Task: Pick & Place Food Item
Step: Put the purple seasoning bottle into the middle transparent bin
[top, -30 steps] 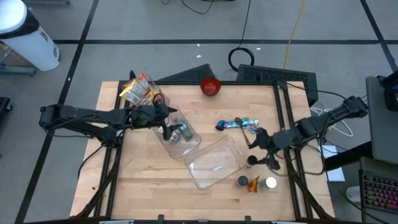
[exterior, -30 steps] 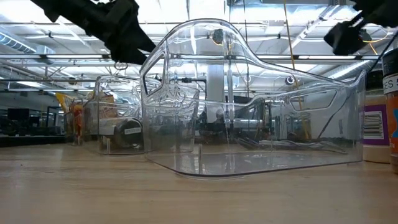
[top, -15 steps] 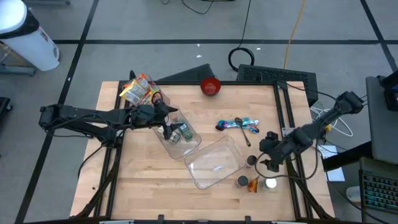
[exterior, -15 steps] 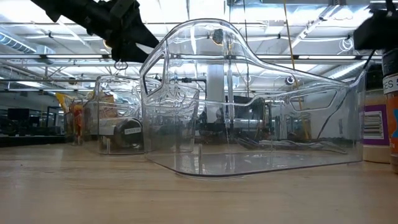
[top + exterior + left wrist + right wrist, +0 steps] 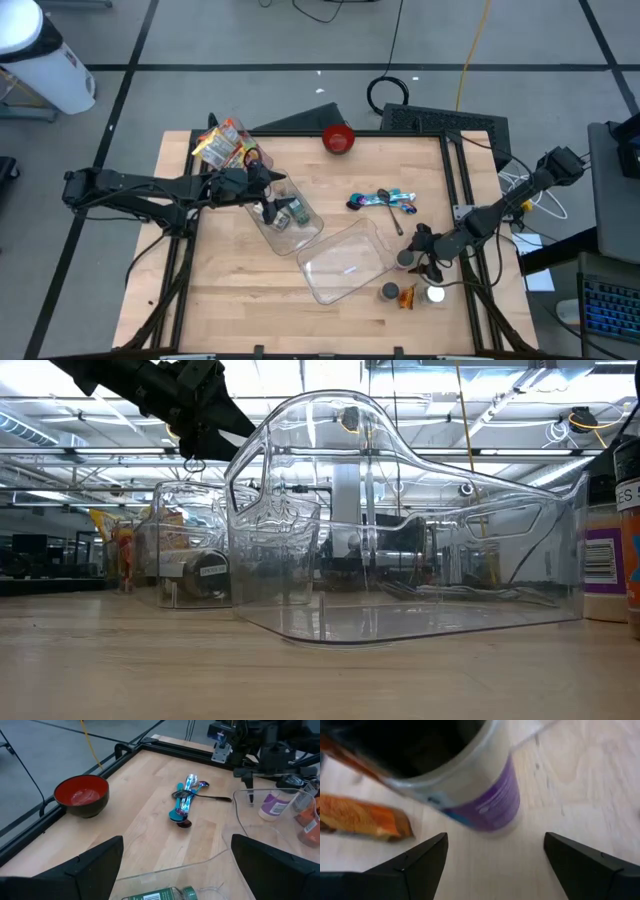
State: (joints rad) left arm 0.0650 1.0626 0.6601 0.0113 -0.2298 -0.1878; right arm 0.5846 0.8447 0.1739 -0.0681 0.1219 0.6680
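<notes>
The right gripper [image 5: 418, 258], fingers spread wide and empty, hangs over the purple-labelled jar [image 5: 470, 795] at the clear tray's [image 5: 345, 262] three o'clock.

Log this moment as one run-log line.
right claw: open, over purple-label jar | left claw: open, over clear bin with bottle | empty clear tub: center

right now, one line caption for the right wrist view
Open right hand descending over purple-labelled cylindrical jar, orange snack packet beside it.
</notes>
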